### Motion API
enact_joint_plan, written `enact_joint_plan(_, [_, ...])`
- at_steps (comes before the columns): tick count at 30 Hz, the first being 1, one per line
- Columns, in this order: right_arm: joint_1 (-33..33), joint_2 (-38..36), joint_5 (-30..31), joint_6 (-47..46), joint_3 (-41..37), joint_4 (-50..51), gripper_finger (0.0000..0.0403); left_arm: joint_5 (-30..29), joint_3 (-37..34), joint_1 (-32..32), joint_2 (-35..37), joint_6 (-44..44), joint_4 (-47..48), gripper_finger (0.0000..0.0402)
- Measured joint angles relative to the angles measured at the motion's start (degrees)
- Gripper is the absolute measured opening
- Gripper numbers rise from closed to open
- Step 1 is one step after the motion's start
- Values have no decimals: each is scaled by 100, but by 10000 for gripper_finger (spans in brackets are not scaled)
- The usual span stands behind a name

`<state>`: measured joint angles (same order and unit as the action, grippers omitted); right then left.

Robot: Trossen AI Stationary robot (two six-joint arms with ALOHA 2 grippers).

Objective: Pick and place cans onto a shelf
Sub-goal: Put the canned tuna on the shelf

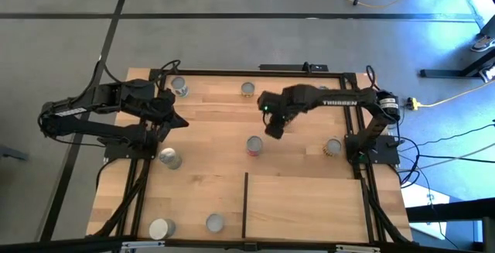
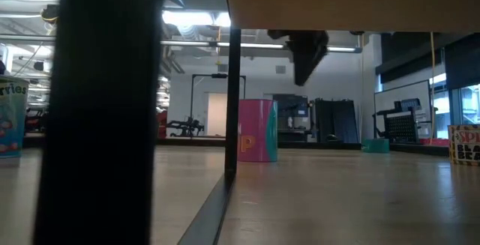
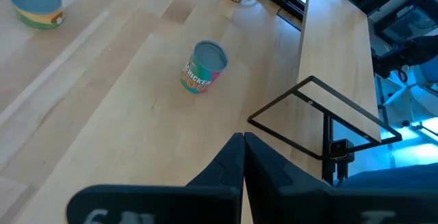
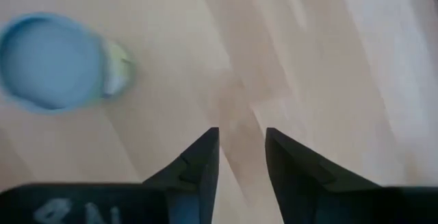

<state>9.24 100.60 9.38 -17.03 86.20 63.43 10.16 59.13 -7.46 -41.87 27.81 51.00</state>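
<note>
Light-wood tabletop (image 1: pixel 209 129) carries small round metal cans (image 1: pixel 254 145) scattered well apart, none yet on the light-wood shelf panel edged in black (image 1: pixel 305 206) at the near right. We see the right gripper (image 1: pixel 274 127) hanging above bare wood with fingers apart and empty, near the pink-labelled can, likely lining up a pick. Our left gripper (image 1: pixel 178 121) waits pinched closed, holding nothing. Open room surrounds each can.
</note>
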Motion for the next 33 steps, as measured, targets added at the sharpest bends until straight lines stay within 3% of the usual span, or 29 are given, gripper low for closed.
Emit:
enact_joint_plan(6, [736,-18,-177,-1000,199,945,122,-60,0,-1,0,0,-2,0])
enact_joint_plan(14, [1434,-20,-2,-1158,20,1465,122,-62,0,1,0,-2,0,0])
enact_joint_plan(20, [1749,-24,470,-1625,-364,1438,122,-66,0,1,0,0,-2,0])
enact_joint_plan(25, [2024,-20,527,-1926,-904,1416,122,-68,0,0,0,-2,-2,0])
enact_joint_plan(33, [2450,-20,878,-2047,-1370,692,122,-168,0,1,0,0,-2,0])
